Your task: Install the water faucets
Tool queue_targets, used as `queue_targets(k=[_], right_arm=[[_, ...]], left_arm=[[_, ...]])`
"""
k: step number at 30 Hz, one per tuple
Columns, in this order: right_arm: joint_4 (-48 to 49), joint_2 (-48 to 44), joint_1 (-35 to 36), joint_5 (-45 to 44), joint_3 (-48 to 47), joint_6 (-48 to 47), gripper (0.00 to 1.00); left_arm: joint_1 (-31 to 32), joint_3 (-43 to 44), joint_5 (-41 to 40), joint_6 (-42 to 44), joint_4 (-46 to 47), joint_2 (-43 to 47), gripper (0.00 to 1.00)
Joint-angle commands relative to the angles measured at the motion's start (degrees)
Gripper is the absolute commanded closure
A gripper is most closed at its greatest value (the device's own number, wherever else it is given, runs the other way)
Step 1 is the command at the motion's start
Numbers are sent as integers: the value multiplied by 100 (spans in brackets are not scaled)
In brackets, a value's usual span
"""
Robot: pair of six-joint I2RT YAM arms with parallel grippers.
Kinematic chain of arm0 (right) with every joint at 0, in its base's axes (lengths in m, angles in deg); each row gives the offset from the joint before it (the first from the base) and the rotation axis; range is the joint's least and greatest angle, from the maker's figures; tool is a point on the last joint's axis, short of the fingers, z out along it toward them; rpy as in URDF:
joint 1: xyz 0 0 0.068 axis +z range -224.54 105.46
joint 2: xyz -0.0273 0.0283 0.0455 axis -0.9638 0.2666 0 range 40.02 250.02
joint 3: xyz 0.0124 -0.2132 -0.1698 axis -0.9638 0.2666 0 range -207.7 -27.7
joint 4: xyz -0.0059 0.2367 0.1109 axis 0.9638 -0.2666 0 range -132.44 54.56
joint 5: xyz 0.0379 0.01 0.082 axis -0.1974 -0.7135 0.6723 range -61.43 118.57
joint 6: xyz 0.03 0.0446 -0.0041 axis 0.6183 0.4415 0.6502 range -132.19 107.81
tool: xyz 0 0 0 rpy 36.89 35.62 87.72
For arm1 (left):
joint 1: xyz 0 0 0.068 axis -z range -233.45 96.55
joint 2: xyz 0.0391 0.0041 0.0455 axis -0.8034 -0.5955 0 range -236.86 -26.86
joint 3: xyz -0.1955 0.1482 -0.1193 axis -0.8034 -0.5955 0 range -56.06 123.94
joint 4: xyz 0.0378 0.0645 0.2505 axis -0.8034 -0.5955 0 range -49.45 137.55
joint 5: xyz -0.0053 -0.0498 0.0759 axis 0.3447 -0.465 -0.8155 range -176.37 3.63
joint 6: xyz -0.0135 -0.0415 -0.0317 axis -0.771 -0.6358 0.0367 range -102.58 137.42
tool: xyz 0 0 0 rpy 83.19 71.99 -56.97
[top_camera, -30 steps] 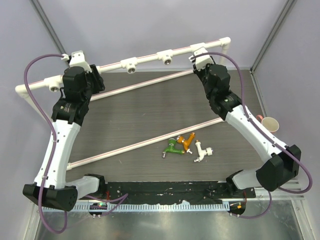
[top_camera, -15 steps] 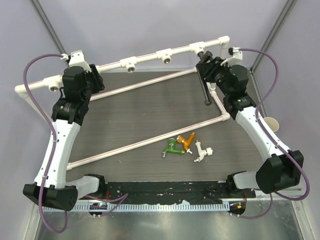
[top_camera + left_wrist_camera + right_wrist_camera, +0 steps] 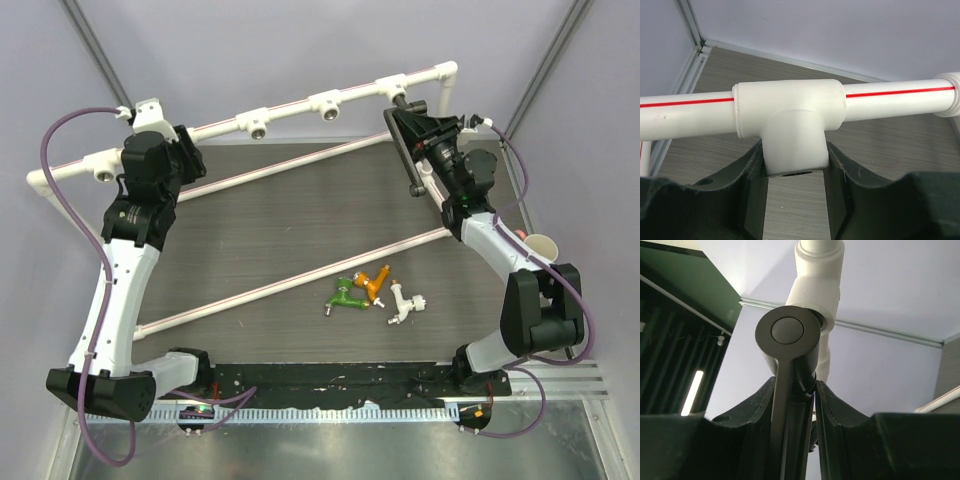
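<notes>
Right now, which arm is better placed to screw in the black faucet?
Right: the right gripper holds the black faucet at the end socket; the left gripper clamps a distant tee.

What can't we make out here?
- Right wrist: whether the black faucet is seated in its tee; the faucet's head covers the socket.
- Left wrist: left tee's bore, facing away between the left tool's fingers.
- Top: green, orange, white faucets' threads, too small.
</notes>
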Motion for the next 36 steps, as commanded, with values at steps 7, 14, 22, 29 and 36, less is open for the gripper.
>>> queue_targets(k=[7, 14, 22, 29, 36], right_arm=[[-46, -1094, -224, 497, -316, -720, 38], [-1926, -1700, -488, 796, -342, -2371, 22], [-5363, -2447, -515, -457, -1062, -5230, 17], [-6911, -2685, -506, -1400, -1774, -6725, 17], [-7176, -2370, -515, -1173, -2275, -7148, 26]], left_arm=[[-206, 117, -733, 93, 64, 240, 100], [-214, 117, -725, 93, 56, 258, 100], [-214, 117, -716, 84, 64, 275, 100], [-214, 117, -707, 76, 64, 275, 100], [-214, 117, -707, 84, 64, 293, 100]])
